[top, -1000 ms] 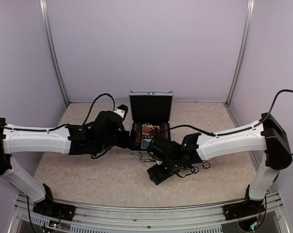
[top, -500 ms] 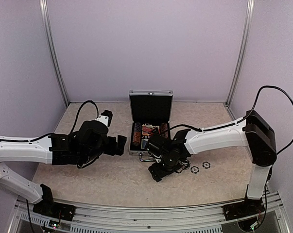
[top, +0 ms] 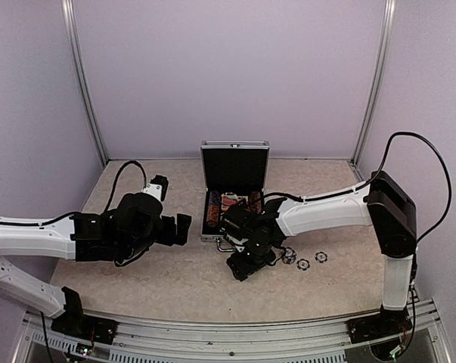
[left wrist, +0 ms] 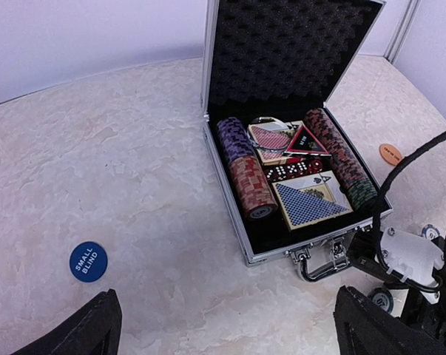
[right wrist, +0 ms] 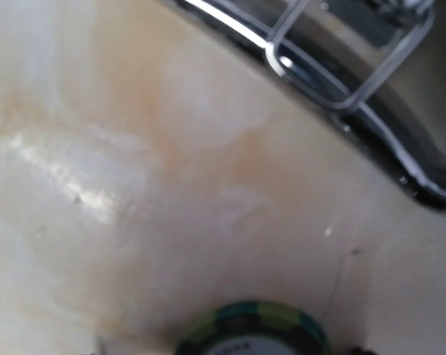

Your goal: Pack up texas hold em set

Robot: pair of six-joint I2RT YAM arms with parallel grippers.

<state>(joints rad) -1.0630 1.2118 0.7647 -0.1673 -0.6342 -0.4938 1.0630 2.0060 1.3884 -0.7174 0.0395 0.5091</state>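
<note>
Fingers of left gripper spread wide, nothing held; left arm stretched low, wrist aimed right at the case. Blue small-blind disc lies loose, left of the open aluminium case. Case holds chip rows, card decks, red dice. Right gripper points down just near of the case, over a green-striped chip; cannot tell its grip. Loose chips and orange disc lie right of the case. Judged mostly packed; strays and lid left.
</note>
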